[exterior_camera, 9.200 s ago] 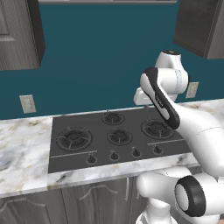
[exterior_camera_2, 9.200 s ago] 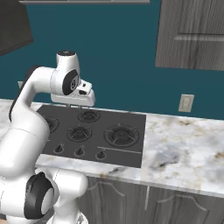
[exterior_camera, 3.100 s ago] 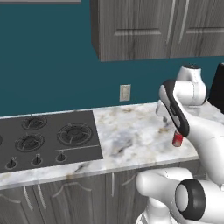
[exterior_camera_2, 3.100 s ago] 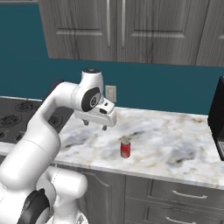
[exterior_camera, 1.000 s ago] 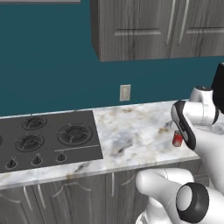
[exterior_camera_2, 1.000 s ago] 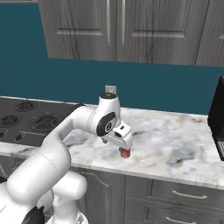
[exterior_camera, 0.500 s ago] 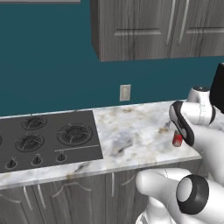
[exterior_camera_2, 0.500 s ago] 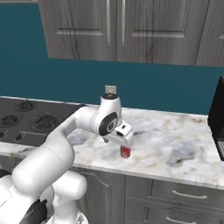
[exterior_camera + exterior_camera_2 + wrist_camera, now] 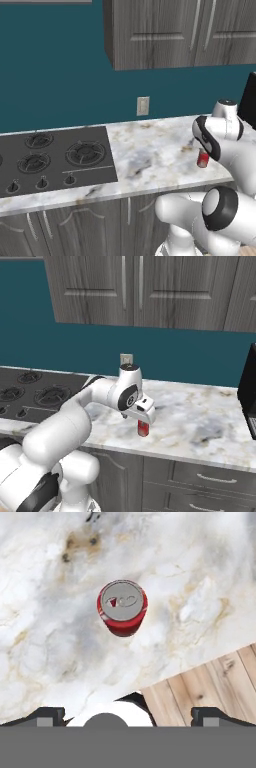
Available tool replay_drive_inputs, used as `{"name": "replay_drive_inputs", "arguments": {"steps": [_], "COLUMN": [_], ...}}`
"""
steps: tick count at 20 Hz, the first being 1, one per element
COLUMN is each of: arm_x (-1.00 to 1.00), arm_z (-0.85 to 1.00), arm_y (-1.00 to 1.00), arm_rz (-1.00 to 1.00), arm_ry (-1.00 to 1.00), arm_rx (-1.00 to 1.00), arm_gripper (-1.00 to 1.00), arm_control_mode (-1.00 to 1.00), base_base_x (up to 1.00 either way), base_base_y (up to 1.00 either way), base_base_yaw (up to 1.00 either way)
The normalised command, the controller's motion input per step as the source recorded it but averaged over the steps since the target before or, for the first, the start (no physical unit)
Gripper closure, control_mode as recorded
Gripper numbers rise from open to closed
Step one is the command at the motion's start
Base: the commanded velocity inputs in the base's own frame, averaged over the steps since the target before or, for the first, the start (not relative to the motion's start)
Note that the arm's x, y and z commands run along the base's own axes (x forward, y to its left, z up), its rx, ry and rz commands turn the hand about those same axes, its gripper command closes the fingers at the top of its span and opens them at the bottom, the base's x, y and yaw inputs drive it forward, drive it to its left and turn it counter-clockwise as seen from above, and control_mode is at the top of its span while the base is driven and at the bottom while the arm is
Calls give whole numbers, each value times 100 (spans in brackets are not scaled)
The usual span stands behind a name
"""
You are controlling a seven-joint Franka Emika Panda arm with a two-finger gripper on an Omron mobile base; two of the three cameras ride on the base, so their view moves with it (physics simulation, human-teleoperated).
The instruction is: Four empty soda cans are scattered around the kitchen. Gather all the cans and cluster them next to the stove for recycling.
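One red soda can (image 9: 122, 607) with a silver top stands upright on the marble counter (image 9: 45, 637), close to its front edge. My gripper (image 9: 129, 714) hangs straight above it, pointing down, open, with the can below the wide gap between the two dark fingertips (image 9: 47, 714). From the right base view, the hand (image 9: 144, 417) sits just over the can (image 9: 143, 429) without gripping it. The can (image 9: 202, 159) also peeks out under my forearm in the left base view. The stove (image 9: 50, 157), a dark cooktop with black burners, lies well to the left along the same counter.
A black appliance (image 9: 248, 396) stands at the counter's right end. A wall outlet (image 9: 143, 105) is on the teal backsplash, with grey cabinets (image 9: 135, 288) above. Past the counter's front edge is wooden floor (image 9: 210, 682).
Since the oldest frames the base has driven right, from the stove to this stretch of counter. Over the last second the hand has settled slightly lower over the can, jaws still open.
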Motion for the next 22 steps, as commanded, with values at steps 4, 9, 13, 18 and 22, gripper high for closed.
{"name": "replay_drive_inputs", "arguments": {"steps": [4,9,13,18,22], "arm_x": [16,17,13,9,13], "arm_z": [-8,-10,-13,-14,-9], "arm_y": [-5,-1,-3,-10,-3], "arm_rz": [0,0,0,0,0], "arm_ry": [0,1,1,0,0], "arm_rx": [0,0,0,0,0], "arm_gripper": [-100,-100,-100,-100,-100], "arm_control_mode": [-100,-100,-100,-100,-100], "base_base_x": [0,0,0,0,0], "base_base_y": [0,0,0,0,0], "base_base_yaw": [0,0,0,0,0]}}
